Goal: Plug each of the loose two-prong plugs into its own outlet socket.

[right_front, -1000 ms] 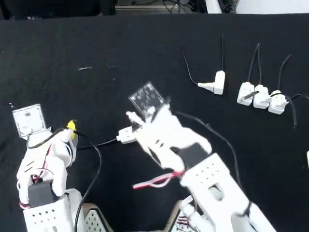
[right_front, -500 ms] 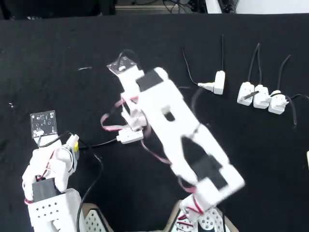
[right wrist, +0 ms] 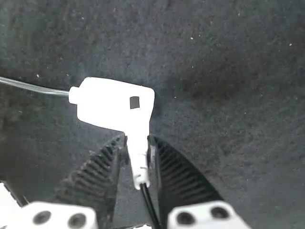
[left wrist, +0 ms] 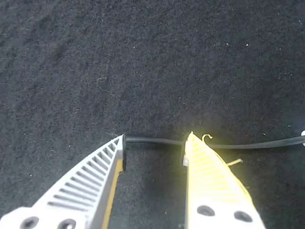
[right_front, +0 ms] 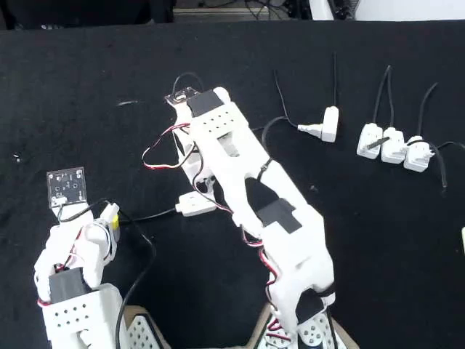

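A white outlet socket point(right wrist: 114, 102) lies on the black table point(right_front: 87, 73) with a thin cable leaving one end. A narrow white plug point(right wrist: 139, 164) with a black wire sticks out of its side, and my right gripper point(right wrist: 138, 143) is shut on that plug. In the high view the same socket point(right_front: 196, 205) lies under the long right arm point(right_front: 240, 167). Its black cable point(left wrist: 238, 144) runs to my left gripper point(left wrist: 153, 140), which stands open with the cable's end between its tips. The left gripper point(right_front: 110, 212) sits low at the near left.
At the back right lie another white socket with a plug in it point(right_front: 327, 123) and a row of three white sockets point(right_front: 393, 145), each with a dark cable running toward the table's far edge.
The right arm now arches up toward the back and down again, its gripper still at the socket. The left arm shifted slightly. The socket stayed nearly in place.
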